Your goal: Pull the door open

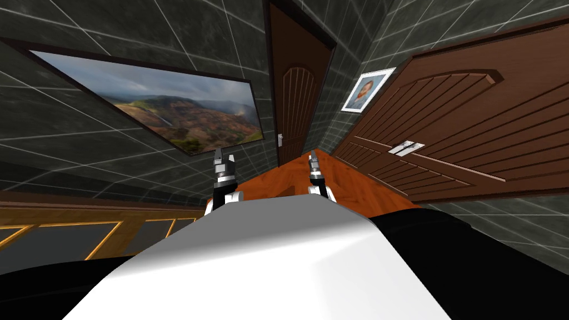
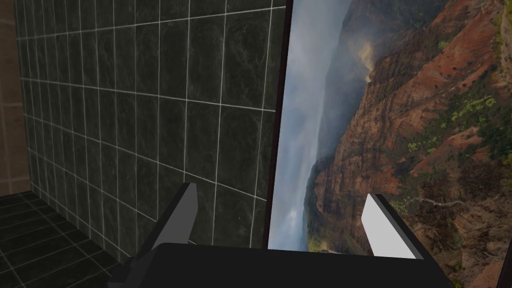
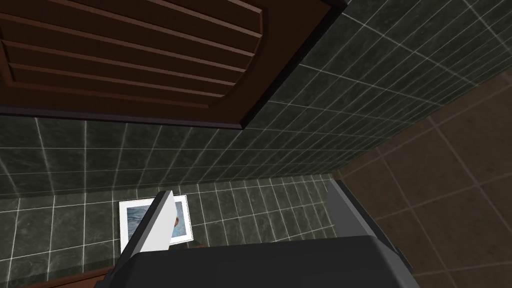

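Note:
Two dark brown panelled doors stand shut along a corridor. The far door [image 1: 297,105] closes the corridor's end and carries a small white handle [image 1: 280,139] on its left edge. The near door [image 1: 467,133] is in the right wall, with a pale lever handle [image 1: 405,148]. My left gripper [image 1: 224,160] and right gripper [image 1: 313,161] are held up in front of my chest, well short of both handles. The left gripper [image 2: 282,212] is open and holds nothing. The right gripper [image 3: 250,210] is open too, and beyond it is the arched top of a brown door [image 3: 125,60].
Dark tiled walls close in on both sides of a reddish wooden floor [image 1: 289,178]. A large landscape picture [image 1: 166,108] hangs on the left wall. Between the two doors hangs a small portrait [image 1: 365,91]. A large wooden frame with dark panes stands at my left.

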`<state>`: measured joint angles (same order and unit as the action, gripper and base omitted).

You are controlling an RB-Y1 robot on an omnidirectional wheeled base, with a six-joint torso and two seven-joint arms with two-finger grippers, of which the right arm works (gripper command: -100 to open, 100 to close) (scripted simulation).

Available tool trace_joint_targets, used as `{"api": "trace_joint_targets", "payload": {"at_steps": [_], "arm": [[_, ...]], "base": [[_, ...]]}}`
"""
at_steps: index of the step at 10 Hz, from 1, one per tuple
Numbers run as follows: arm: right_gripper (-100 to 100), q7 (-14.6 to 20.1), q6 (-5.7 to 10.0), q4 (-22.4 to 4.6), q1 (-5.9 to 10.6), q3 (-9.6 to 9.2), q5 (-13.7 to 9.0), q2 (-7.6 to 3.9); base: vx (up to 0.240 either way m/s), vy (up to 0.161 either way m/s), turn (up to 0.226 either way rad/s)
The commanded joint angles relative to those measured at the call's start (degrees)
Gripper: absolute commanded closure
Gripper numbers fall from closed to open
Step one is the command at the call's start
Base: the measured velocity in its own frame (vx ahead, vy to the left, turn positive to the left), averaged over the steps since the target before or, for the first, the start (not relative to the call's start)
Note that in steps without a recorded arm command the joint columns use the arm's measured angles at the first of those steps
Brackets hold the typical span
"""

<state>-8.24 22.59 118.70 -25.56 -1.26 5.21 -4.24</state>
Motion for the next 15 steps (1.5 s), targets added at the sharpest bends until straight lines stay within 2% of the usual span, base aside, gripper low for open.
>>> {"api": "trace_joint_targets", "payload": {"at_steps": [1,2,4,5,8,9,15], "arm": [[-100,-1.2,0.27,-1.8,0.83,0.09,1.6,-0.39],[-100,-2.4,0.32,-3.0,1.46,0.02,3.3,-0.64],[-100,-3.6,0.37,-4.4,2.14,-0.05,5.0,-0.83],[-100,-4.8,0.43,-5.8,2.82,-0.11,6.8,-1.02],[-100,-6.7,0.51,-7.9,3.89,-0.22,9.5,-1.19],[-100,-8.1,0.56,-9.4,4.63,-0.30,11.4,-1.27],[-100,-12.1,0.70,-13.9,6.89,-0.52,17.2,-1.22]], "base": [[0.147,-0.016,0.035],[0.152,-0.001,0.047],[0.128,-0.023,0.029],[0.149,-0.036,0.040],[0.110,-0.011,0.035],[0.149,-0.006,0.045],[0.108,-0.019,0.033]]}}
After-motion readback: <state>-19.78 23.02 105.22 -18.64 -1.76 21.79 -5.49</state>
